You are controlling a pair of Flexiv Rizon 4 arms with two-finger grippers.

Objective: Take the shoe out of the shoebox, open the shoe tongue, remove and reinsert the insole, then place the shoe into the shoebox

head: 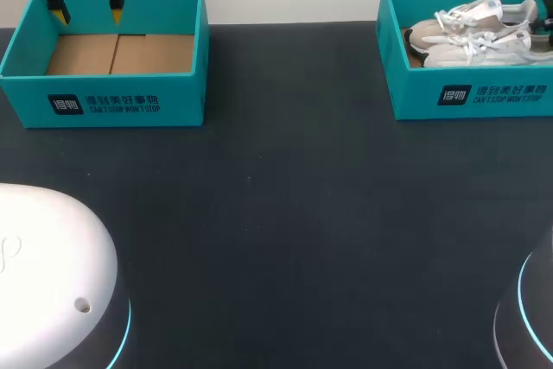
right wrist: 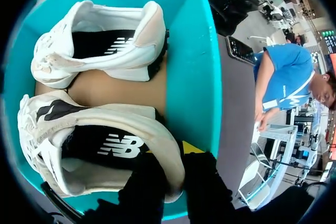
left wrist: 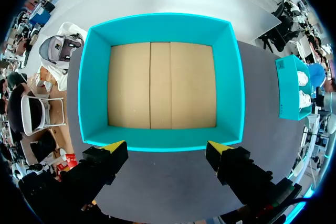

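Observation:
Two white sneakers (head: pixel 473 34) lie side by side in the teal shoebox (head: pixel 471 97) at the back right. In the right wrist view my right gripper (right wrist: pixel 176 167) sits at the heel of the nearer sneaker (right wrist: pixel 100 129). One finger is inside the heel opening and the other outside, so the padded heel collar is pinched between them. The second sneaker (right wrist: pixel 100 43) lies beyond it, untouched. My left gripper (head: pixel 86 15) hangs open high over the front part of the other teal box (head: pixel 104 101), with nothing between its fingers (left wrist: pixel 113 150).
The left box (left wrist: pixel 160 142) holds only its brown cardboard floor (left wrist: pixel 163 85). The dark table top (head: pixel 285 213) stretches between the two boxes. The two round robot bases (head: pixel 52 283) stand at the near corners.

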